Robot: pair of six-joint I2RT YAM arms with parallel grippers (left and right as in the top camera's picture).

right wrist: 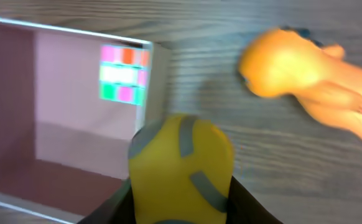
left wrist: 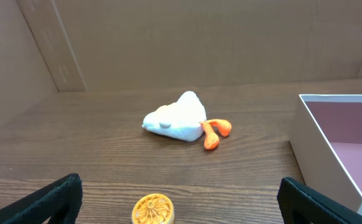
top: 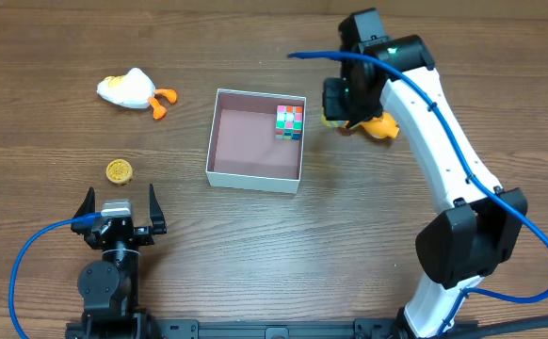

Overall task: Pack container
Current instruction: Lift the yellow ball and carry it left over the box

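Note:
The container point(top: 253, 178) is a shallow white box with a pink inside point(right wrist: 63, 106), standing mid-table. A multicoloured cube point(top: 290, 121) lies in its far right corner and shows again as the cube point(right wrist: 125, 74) in the right wrist view. My right gripper point(top: 335, 113) hovers just outside the box's right wall, shut on a yellow toy with grey stripes point(right wrist: 181, 168). My left gripper point(top: 120, 202) stands open near the front left, nothing between its fingers point(left wrist: 63, 193). The container's white wall point(left wrist: 318, 143) sits at the right of the left wrist view.
An orange toy point(top: 379, 125) lies on the table right of the box, close to the right gripper; it is the orange toy point(right wrist: 305, 81) in the wrist view. A white duck with orange feet point(top: 131, 88) lies far left. A small yellow disc point(top: 118, 170) sits just ahead of the left gripper.

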